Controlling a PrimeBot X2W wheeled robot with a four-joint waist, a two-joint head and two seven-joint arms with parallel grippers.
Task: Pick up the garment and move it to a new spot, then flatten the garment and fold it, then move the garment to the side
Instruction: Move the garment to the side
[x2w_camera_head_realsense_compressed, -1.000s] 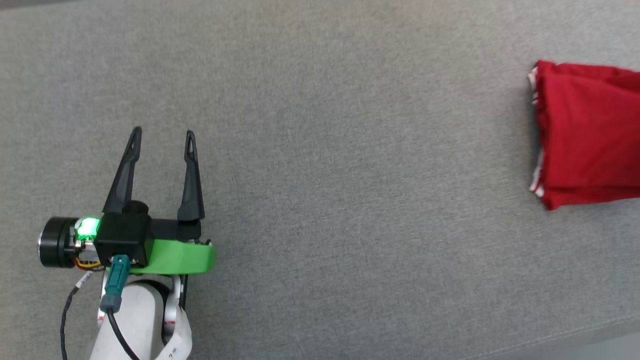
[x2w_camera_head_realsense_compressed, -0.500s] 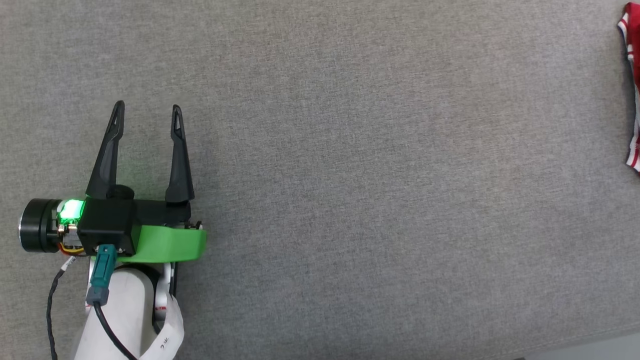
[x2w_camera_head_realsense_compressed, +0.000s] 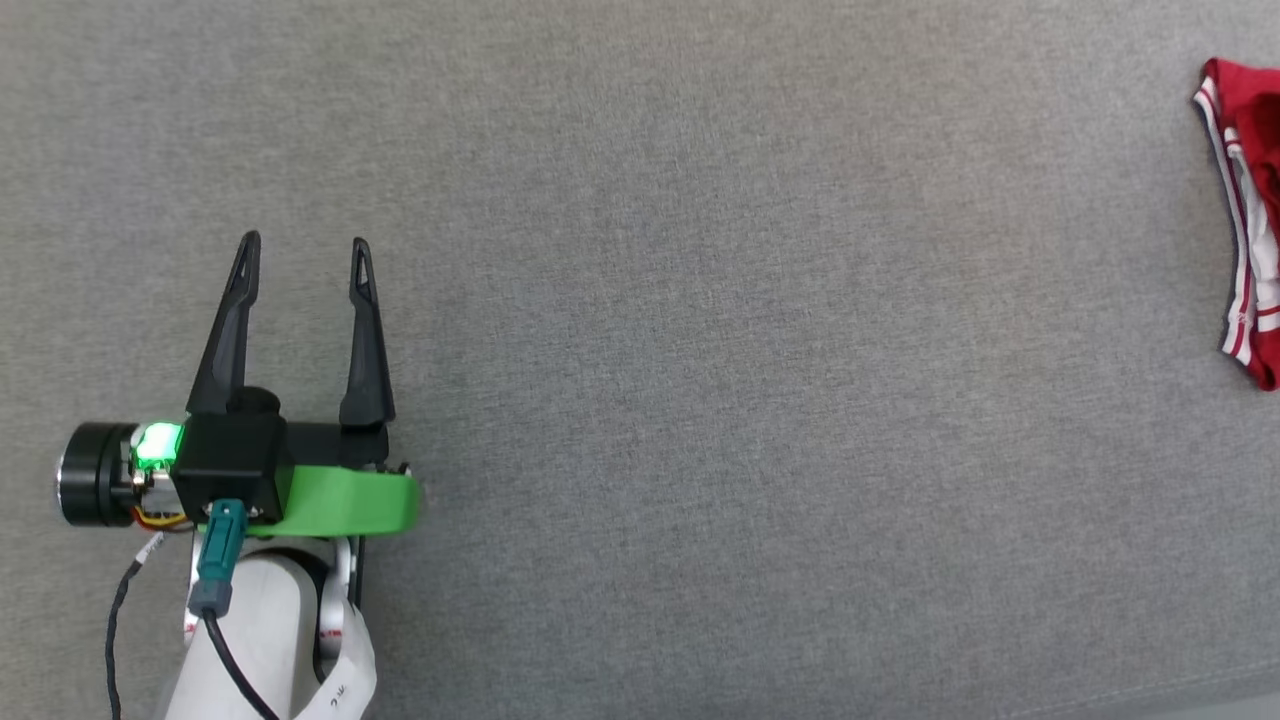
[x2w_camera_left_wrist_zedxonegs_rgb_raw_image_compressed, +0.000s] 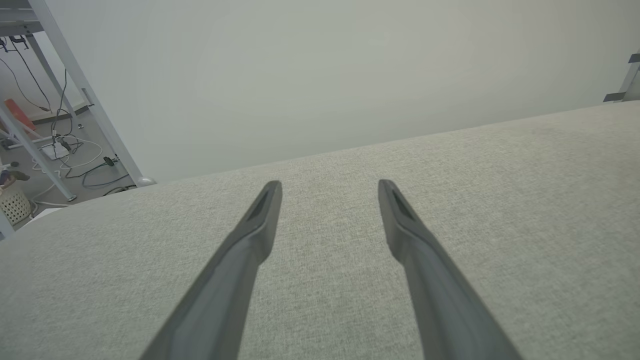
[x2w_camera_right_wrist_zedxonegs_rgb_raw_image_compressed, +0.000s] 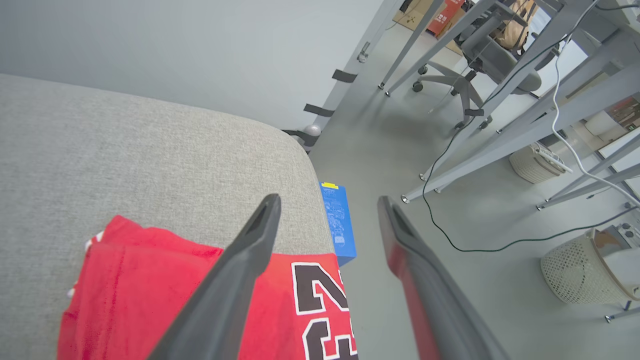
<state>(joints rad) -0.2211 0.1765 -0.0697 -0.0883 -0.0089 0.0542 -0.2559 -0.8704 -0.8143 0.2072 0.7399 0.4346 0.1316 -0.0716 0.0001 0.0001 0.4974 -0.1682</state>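
Note:
The garment (x2w_camera_head_realsense_compressed: 1245, 230), red with striped trim, lies at the far right edge of the head view on the grey padded surface (x2w_camera_head_realsense_compressed: 700, 350). In the right wrist view the garment (x2w_camera_right_wrist_zedxonegs_rgb_raw_image_compressed: 150, 290) lies folded by the surface's rounded corner, its black numerals facing up. My right gripper (x2w_camera_right_wrist_zedxonegs_rgb_raw_image_compressed: 328, 199) hovers above it, open, with nothing between its fingers. My left gripper (x2w_camera_head_realsense_compressed: 304, 243) rests open at the lower left, far from the garment. In the left wrist view, the left gripper (x2w_camera_left_wrist_zedxonegs_rgb_raw_image_compressed: 329, 183) points over bare grey fabric.
Beyond the surface's right end a blue box (x2w_camera_right_wrist_zedxonegs_rgb_raw_image_compressed: 339, 225) lies on the floor, with a cable, metal table legs (x2w_camera_right_wrist_zedxonegs_rgb_raw_image_compressed: 450, 165), an office chair (x2w_camera_right_wrist_zedxonegs_rgb_raw_image_compressed: 480, 60) and woven baskets (x2w_camera_right_wrist_zedxonegs_rgb_raw_image_compressed: 580, 270). More table legs and cables (x2w_camera_left_wrist_zedxonegs_rgb_raw_image_compressed: 50, 125) stand past the far left corner.
The garment has shifted further right, so less of it shows at the right edge, striped trim now facing up. My left gripper stays open in the same pose.

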